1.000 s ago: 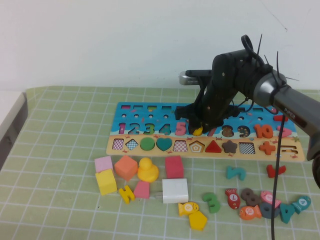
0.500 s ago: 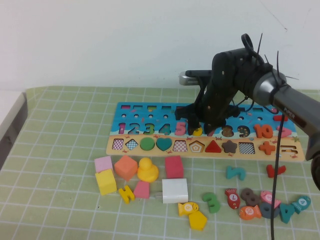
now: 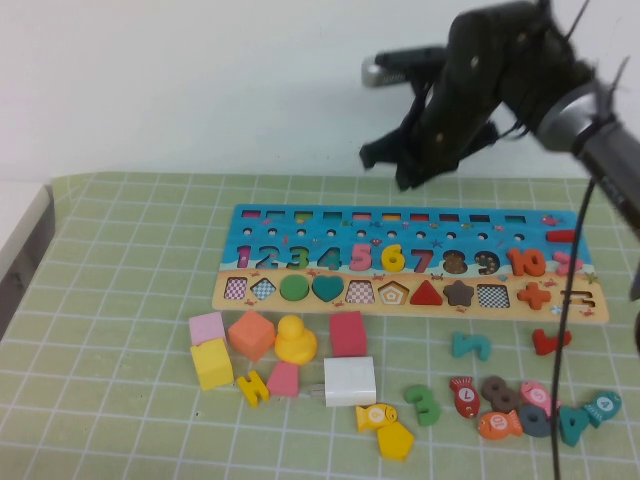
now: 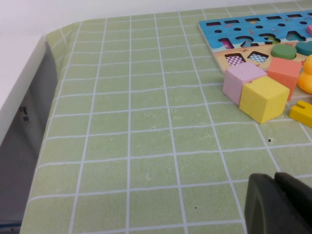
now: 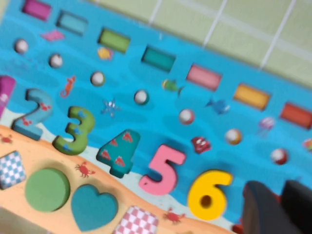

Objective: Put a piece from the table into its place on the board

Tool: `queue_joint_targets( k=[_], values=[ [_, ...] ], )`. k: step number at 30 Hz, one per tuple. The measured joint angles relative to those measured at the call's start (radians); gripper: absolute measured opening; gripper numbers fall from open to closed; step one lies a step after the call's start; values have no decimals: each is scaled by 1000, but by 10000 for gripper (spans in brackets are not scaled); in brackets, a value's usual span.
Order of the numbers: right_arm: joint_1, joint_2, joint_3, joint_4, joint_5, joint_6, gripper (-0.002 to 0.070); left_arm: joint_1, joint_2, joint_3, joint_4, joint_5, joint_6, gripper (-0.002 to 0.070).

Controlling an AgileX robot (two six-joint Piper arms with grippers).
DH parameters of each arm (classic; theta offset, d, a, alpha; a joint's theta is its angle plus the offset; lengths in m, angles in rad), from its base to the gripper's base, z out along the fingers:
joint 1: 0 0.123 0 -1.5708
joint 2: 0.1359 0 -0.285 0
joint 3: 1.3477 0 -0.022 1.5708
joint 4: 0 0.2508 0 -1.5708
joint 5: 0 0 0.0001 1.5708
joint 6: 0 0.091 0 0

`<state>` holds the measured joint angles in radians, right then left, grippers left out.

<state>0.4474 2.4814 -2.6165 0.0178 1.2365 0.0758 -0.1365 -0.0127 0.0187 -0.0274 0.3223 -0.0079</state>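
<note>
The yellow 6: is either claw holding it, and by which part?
Neither. The yellow 6 sits in its slot on the board. The right gripper is raised above the board, empty. The left gripper, parked over the table, holds nothing.

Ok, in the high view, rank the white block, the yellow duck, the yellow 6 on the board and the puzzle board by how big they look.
Largest to smallest:
1. puzzle board
2. white block
3. yellow duck, close to the block, so that order is unsure
4. yellow 6, lying farther from the camera
</note>
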Motion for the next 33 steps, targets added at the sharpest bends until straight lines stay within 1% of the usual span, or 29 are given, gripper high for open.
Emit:
queue_joint_targets(
  k=[2,5,16,19,22,26,33],
  values=[
    [-2,-35,-2,0,2,-16,39,0,0,0,0,0,0,-2],
    [-4,-107,-6,-2,2,-35,15,0,0,0,0,0,0,-2],
    [-4,-477,-8,-8,2,-76,6,0,0,0,0,0,0,-2],
    [-4,-565,26,-18,2,-85,5,0,0,0,0,0,0,-2],
    [-4,-637,141,-49,2,-101,4,0,0,0,0,0,0,-2],
    [-1,-740,396,-88,2,-108,4,0,0,0,0,0,0,-2],
    [9,-975,802,-95,2,-108,3,0,0,0,0,0,0,-2]
  ],
)
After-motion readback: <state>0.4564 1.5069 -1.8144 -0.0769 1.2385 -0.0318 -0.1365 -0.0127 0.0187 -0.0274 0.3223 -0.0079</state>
